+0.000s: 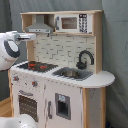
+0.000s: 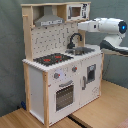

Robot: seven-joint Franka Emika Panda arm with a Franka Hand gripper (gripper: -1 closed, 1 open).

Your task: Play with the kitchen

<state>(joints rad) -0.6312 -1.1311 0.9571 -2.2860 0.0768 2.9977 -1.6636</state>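
Observation:
The kitchen (image 1: 65, 95) (image 2: 35, 85) stands upright, white with light-wood trim. It shows a black hob (image 1: 36, 65) (image 2: 52, 59) with red rings, a black faucet (image 1: 85, 57) (image 2: 74, 40) over the sink (image 1: 72, 73) (image 2: 82, 50), a grey hood (image 1: 40, 25) (image 2: 49, 20), an oven door (image 1: 29, 106) (image 2: 64, 95) and knobs (image 1: 35, 83) (image 2: 56, 76). My gripper (image 1: 31, 36) (image 2: 81, 25) hovers in front of the upper part, about level with the hood's lower edge and well above the counter. It touches nothing that I can see.
A toy microwave (image 1: 70, 22) (image 2: 75, 11) sits in the top shelf beside the hood. The kitchen stands on wooden boards (image 2: 100, 110) before a grey curtain (image 1: 117, 50). Part of my white arm (image 1: 17, 122) fills the first exterior view's lower left corner.

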